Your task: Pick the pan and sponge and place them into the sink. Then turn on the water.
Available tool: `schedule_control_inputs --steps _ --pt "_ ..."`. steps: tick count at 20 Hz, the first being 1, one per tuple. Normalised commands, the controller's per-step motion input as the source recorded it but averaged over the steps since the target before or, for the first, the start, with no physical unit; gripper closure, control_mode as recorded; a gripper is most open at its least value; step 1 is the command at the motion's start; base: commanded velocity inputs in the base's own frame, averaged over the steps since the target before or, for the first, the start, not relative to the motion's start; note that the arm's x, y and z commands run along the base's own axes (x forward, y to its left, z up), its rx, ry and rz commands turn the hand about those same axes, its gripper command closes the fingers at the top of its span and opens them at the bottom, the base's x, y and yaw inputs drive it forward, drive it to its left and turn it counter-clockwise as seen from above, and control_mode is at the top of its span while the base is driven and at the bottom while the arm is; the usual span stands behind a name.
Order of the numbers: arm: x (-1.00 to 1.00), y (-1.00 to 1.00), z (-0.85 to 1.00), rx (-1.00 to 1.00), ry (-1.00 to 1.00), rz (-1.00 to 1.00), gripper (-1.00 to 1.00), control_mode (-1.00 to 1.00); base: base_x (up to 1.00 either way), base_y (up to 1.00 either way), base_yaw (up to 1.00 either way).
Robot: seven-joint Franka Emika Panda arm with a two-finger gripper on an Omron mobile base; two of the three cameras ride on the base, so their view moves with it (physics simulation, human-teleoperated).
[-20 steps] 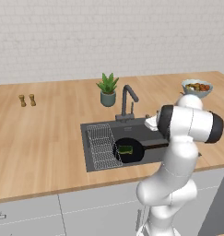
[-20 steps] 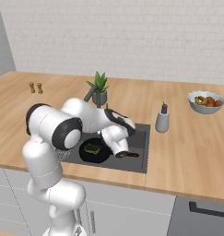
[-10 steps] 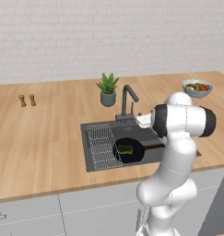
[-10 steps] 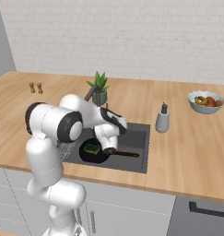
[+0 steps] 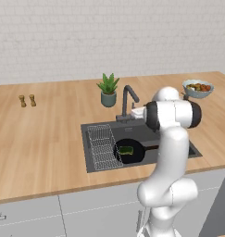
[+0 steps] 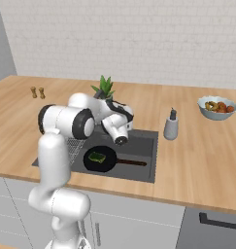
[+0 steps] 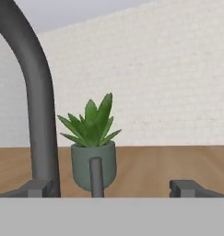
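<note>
Black pan (image 5: 129, 151) with sponge (image 5: 126, 150) lies in the sink (image 5: 92, 158); jaws spread open flank the faucet (image 7: 34, 106) lever.

My hand (image 7: 111, 189) is spread wide at the back of the sink (image 5: 93, 164), low over the worktop (image 5: 44, 139). The tap's (image 7: 32, 97) thick curved neck rises close on one side of my view, and its thin upright lever (image 7: 96, 177) stands between my fingertips (image 7: 189, 188). Straight beyond sits the potted plant (image 7: 92, 147), blocking the way to the wall. The other side is open worktop. In the basin, the pan (image 5: 130, 151) with the sponge (image 5: 126, 150) and the wire rack (image 5: 103, 147) cover the floor.
</note>
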Motion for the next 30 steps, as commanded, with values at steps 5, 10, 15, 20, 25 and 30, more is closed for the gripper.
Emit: schedule_control_inputs --steps 5,10,15,20,25,30 --pt "0.36 0.02 -0.40 0.00 0.00 0.03 -1.00 -1.00 0.00 0.00 0.00" --pt "0.01 0.00 -0.40 0.00 -0.04 0.00 -1.00 -1.00 0.00 0.00 0.00" --pt "0.03 0.02 -0.28 0.00 0.00 0.00 -1.00 -1.00 0.00 0.00 0.00" --pt "0.31 0.14 -0.10 0.00 0.01 0.00 -1.00 -1.00 0.00 0.00 0.00" --pt "0.32 0.10 0.00 0.00 0.01 0.00 -1.00 -1.00 0.00 0.00 0.00" --pt "0.31 0.11 0.00 0.00 0.00 0.00 -1.00 -1.00 0.00 0.00 0.00"
